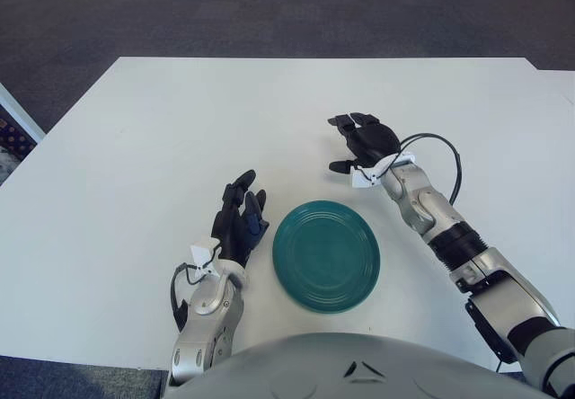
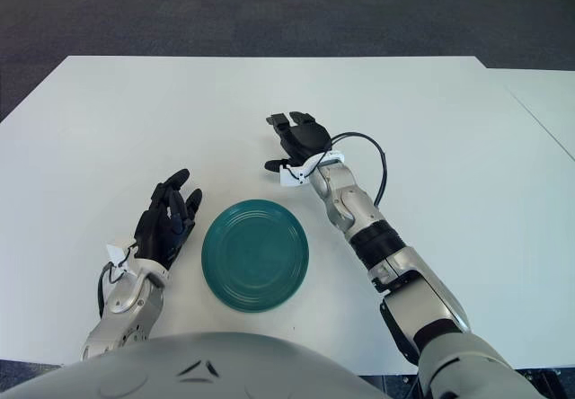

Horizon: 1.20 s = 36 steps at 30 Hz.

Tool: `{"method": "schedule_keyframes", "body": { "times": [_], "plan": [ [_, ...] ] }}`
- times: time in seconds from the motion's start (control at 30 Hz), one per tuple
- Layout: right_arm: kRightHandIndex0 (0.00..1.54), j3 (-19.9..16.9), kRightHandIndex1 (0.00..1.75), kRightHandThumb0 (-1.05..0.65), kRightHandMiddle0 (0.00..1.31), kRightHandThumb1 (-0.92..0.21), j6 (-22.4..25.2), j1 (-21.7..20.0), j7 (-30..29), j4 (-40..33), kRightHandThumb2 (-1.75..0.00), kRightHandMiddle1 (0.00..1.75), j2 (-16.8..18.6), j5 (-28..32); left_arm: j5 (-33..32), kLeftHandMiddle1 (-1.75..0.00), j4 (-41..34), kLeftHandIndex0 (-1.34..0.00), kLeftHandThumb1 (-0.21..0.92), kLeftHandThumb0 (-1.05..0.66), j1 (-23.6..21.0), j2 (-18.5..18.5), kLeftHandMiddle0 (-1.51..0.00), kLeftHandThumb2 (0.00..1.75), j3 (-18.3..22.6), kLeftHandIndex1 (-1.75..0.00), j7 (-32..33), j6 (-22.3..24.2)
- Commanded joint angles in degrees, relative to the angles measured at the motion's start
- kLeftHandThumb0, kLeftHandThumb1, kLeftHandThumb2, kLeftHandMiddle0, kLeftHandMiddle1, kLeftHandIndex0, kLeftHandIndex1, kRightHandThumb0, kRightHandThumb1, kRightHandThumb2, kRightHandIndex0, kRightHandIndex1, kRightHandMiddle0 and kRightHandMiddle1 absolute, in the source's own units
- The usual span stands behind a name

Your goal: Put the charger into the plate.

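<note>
A teal plate (image 1: 326, 255) sits near the table's front edge with nothing in it. My right hand (image 1: 358, 141) is just behind the plate's far rim, black fingers curled in a claw. A small white block, the hand's own wrist mount (image 1: 362, 178), shows under the palm beside the thumb and travels with the hand. It is not hidden by the fingers. My left hand (image 1: 237, 224) shows just left of the plate, fingers extended and holding nothing.
The white table (image 1: 162, 129) stretches wide to the left and back, with dark carpet beyond its far edge. A black cable (image 1: 440, 143) loops off my right wrist. My own torso (image 1: 350, 367) fills the bottom of the view.
</note>
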Motion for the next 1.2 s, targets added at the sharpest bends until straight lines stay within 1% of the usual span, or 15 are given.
{"method": "schedule_keyframes", "body": {
  "times": [0.0,0.4,0.5,0.6,0.87,1.03,1.17],
  "plan": [
    [0.20,-0.53,0.00,-0.90,0.00,-0.92,-0.45,-0.30,-0.83,0.99,-0.63,0.62,-0.47,0.68,0.40,0.00,-0.33,-0.01,0.92,-0.88,0.02,-0.61,-0.36,0.81,-0.32,-0.76,0.40,0.57],
    [0.22,-0.45,0.01,-0.90,0.00,-0.92,-1.62,0.91,-1.37,3.60,-0.64,0.64,0.06,1.97,-1.04,0.00,-0.19,-0.01,0.92,-0.88,-0.43,-0.71,-0.37,0.81,0.29,-0.77,0.22,1.48],
    [0.22,-0.31,0.01,-0.89,0.00,-0.92,-2.16,0.95,-2.08,5.82,-0.63,0.65,0.27,2.61,-1.23,0.00,0.04,-0.01,0.92,-0.89,-0.50,-0.86,-0.37,0.81,0.36,-0.77,0.15,1.07],
    [0.23,-0.10,0.01,-0.89,0.00,-0.92,-3.21,0.71,-3.78,9.53,-0.62,0.65,0.26,2.81,-1.51,0.00,0.08,-0.01,0.92,-0.90,-0.42,-1.00,-0.37,0.81,0.48,-0.77,0.15,0.95],
    [0.22,0.42,0.00,-0.88,0.00,-0.92,-4.89,-1.44,-6.85,16.51,-0.62,0.65,0.37,2.57,-1.71,-0.01,0.02,0.00,0.92,-0.90,-0.19,-0.76,-0.38,0.81,0.56,-0.77,0.06,1.21],
    [0.22,0.37,0.00,-0.88,0.00,-0.92,-5.29,-3.03,-6.72,20.71,-0.64,0.65,0.59,3.35,-1.49,-0.01,0.04,0.00,0.92,-0.91,-0.45,-0.47,-0.39,0.81,0.47,-0.77,-0.10,1.05],
    [0.23,0.52,0.00,-0.88,0.00,-0.92,-5.66,-3.34,-6.40,23.34,-0.64,0.66,0.92,4.07,-1.56,-0.02,-0.25,-0.01,0.92,-0.93,-0.40,-0.08,-0.41,0.82,0.32,-0.77,-0.54,1.16]
  ]
}}
